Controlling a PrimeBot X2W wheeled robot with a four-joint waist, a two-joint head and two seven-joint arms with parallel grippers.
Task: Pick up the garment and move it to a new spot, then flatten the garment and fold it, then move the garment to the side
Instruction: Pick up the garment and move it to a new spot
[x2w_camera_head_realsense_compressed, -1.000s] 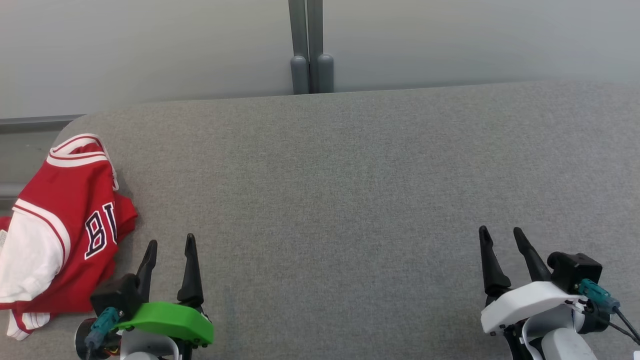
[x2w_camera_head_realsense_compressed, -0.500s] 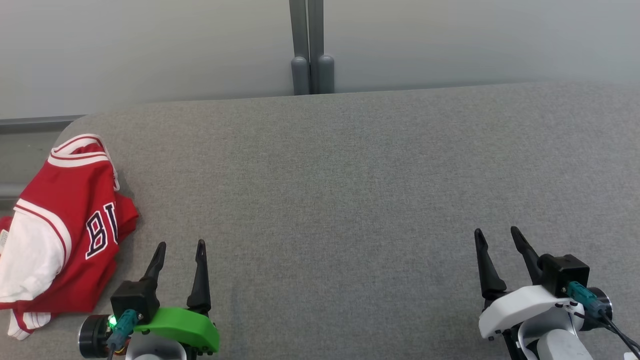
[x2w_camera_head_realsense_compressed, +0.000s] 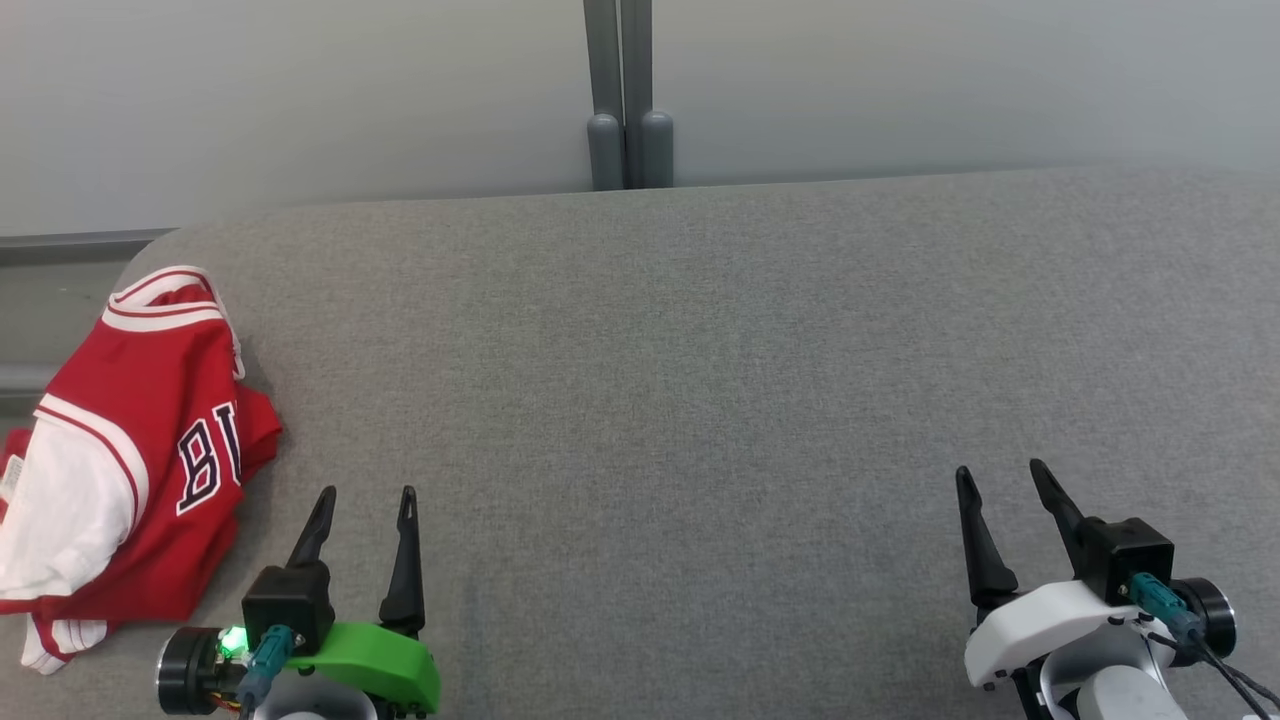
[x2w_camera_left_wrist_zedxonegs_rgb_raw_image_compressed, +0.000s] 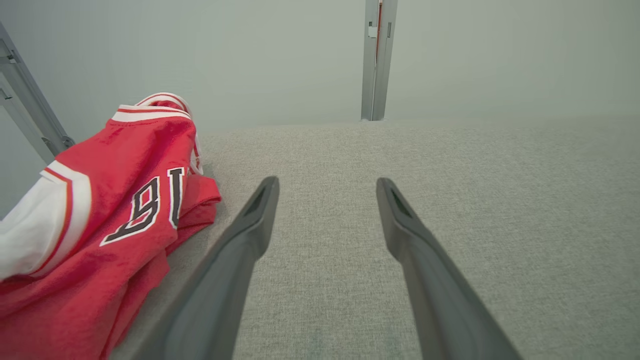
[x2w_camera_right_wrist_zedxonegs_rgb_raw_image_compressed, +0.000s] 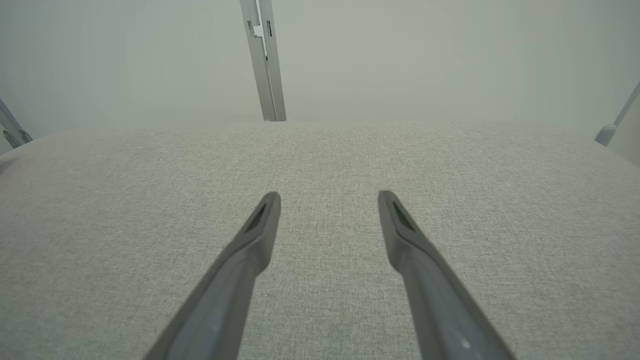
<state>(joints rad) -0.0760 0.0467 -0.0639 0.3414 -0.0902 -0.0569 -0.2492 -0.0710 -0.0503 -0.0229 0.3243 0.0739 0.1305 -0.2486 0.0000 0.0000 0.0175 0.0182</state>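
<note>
Red cloth with white trim and dark block lettering, the crumpled jersey garment lies bunched at the left edge of the head view. It sits on the rounded corner of the grey woven fabric surface, and its white part reaches the frame's left border.

At the lower left of that view the left gripper rises from a green wrist housing. Its two long dark fingers point up the frame, lean slightly right and stand spread apart with only grey fabric between them. It sits just right of the garment's lower part, apart from it. In the left wrist view the same gripper has its fingers parted wide above the surface. The garment fills the left side there, and a narrow strip of grey shows between the cloth and the nearer finger.

At the lower right of the head view the right gripper rises from a white housing, fingers tilted up and to the left, likewise parted and holding nothing, well apart from the garment. The right wrist view shows that gripper spread over grey fabric. How high either gripper sits above the surface cannot be told.

A grey metal post stands at the upper middle against a pale wall.
</note>
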